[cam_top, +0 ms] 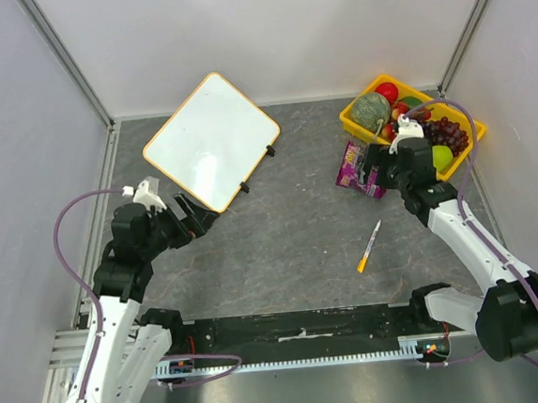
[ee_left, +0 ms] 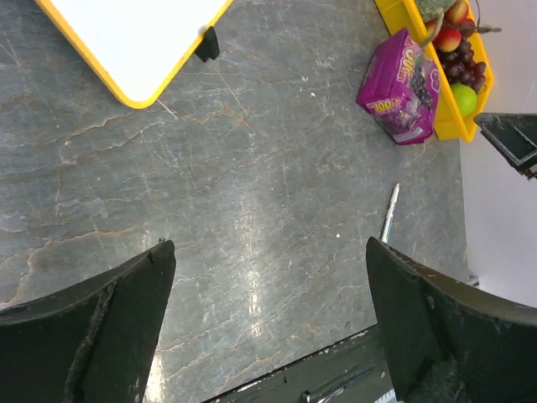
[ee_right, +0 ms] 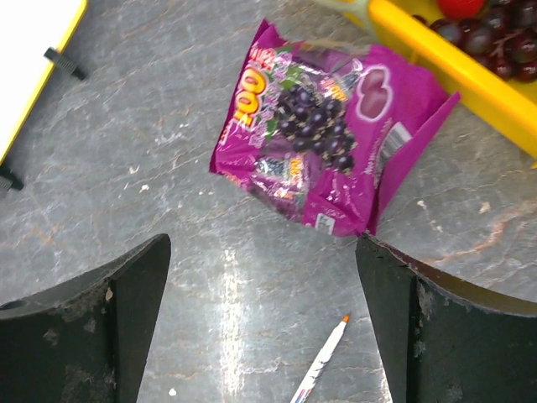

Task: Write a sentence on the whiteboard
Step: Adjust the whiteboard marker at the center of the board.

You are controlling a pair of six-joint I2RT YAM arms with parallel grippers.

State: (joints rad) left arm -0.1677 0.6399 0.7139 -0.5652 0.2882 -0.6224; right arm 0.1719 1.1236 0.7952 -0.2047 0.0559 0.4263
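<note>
— Two grippers to check. State of the left gripper [ee_left: 268,252]?
— Spread wide, nothing between the fingers [ee_left: 101,327]. Hovering over grey stone-patterned tabletop [ee_left: 252,168].
— And the whiteboard [cam_top: 209,141]?
— Flat on the table, ahead of the left fingertips. Near corner close to them, not touching. Plain white face, orange-yellow rim, turned cornerwise. Black clips [cam_top: 271,150] on the edge facing the right arm.
— State of the right gripper [ee_right: 262,243]?
— Likewise opened wide, holding nothing. Just ahead of its fingertips, a purple grape-candy bag [ee_right: 331,134], lying flat, clear of both fingers.
— Past the bag?
— A yellow basket [ee_right: 453,75], ahead and to the right of those fingers. Bag's corner right at its rim; touching or only beside, cannot tell. Inside: dark grapes [cam_top: 447,134], a green apple [cam_top: 442,156], some red fruit.
— Anything else?
— A white marker [ee_right: 319,365], orange tip toward the bag. Seen low in the gap between the right fingers, down on the table. Well apart from the whiteboard.
</note>
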